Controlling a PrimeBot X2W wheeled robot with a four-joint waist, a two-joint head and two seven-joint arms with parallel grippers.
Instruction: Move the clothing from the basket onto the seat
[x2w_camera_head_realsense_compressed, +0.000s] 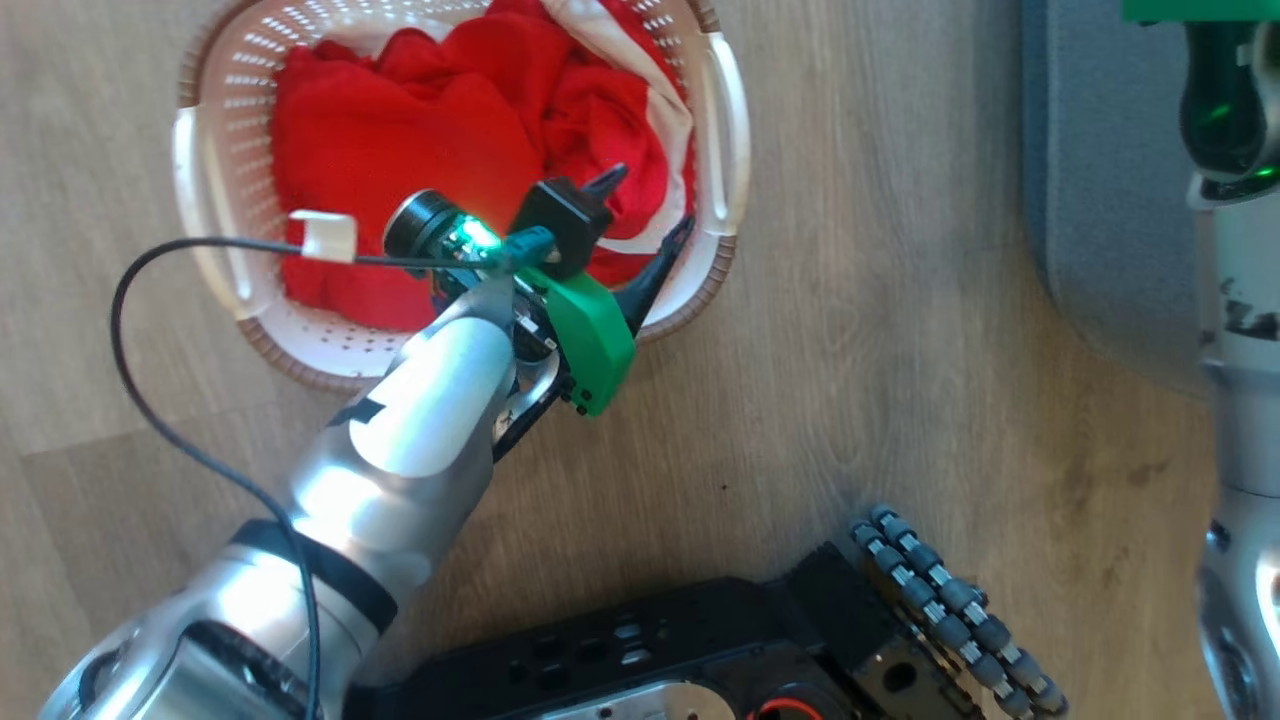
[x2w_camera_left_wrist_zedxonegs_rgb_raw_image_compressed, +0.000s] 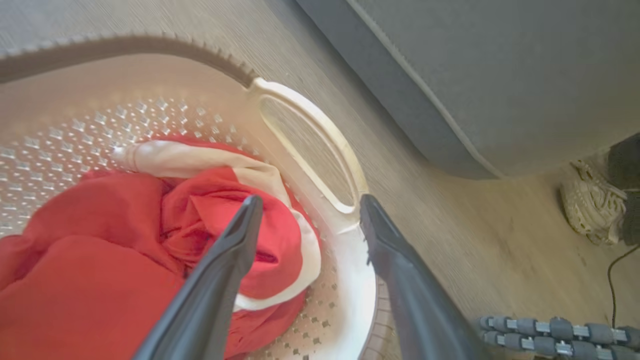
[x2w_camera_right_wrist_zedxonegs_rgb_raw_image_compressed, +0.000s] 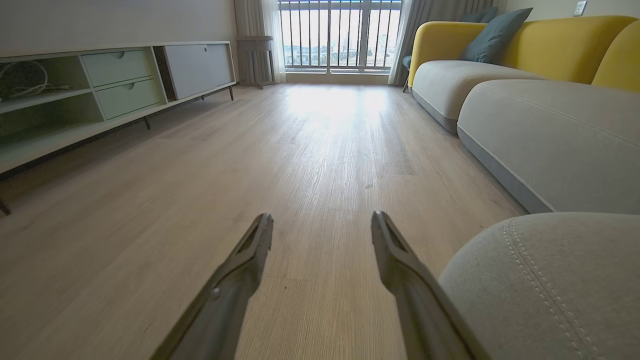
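Clothing (x2w_camera_head_realsense_compressed: 420, 130), a heap of plain red cloth and red cloth with white panels, lies in the basket (x2w_camera_head_realsense_compressed: 215, 190). In the head view the basket's far end is cut off by the top edge, and the pale forearm and green wrist housing cover the heap's near corner. The left gripper (x2w_camera_head_realsense_compressed: 650, 203) hangs over that corner with its fingers spread wide and nothing between them. In the left wrist view, the left gripper (x2w_camera_left_wrist_zedxonegs_rgb_raw_image_compressed: 310, 200) has one finger (x2w_camera_left_wrist_zedxonegs_rgb_raw_image_compressed: 225, 260) lying across the red and white folds (x2w_camera_left_wrist_zedxonegs_rgb_raw_image_compressed: 100, 260); whether its tip presses into the fabric is hard to make out. The other finger (x2w_camera_left_wrist_zedxonegs_rgb_raw_image_compressed: 400, 270) sits above the basket's rim (x2w_camera_left_wrist_zedxonegs_rgb_raw_image_compressed: 310, 120), just below the side handle. Beyond that finger's tip runs the grey seat (x2w_camera_left_wrist_zedxonegs_rgb_raw_image_compressed: 500, 75), apart from the basket, and a pale shoe (x2w_camera_left_wrist_zedxonegs_rgb_raw_image_compressed: 592, 210) is blurred at the frame's edge. The right gripper (x2w_camera_right_wrist_zedxonegs_rgb_raw_image_compressed: 321, 216) also has its fingers wide apart and empty, pointing along bare wooden floor (x2w_camera_right_wrist_zedxonegs_rgb_raw_image_compressed: 310, 140), with the stitched seat cushion (x2w_camera_right_wrist_zedxonegs_rgb_raw_image_compressed: 550, 280) just beside its right-hand finger.
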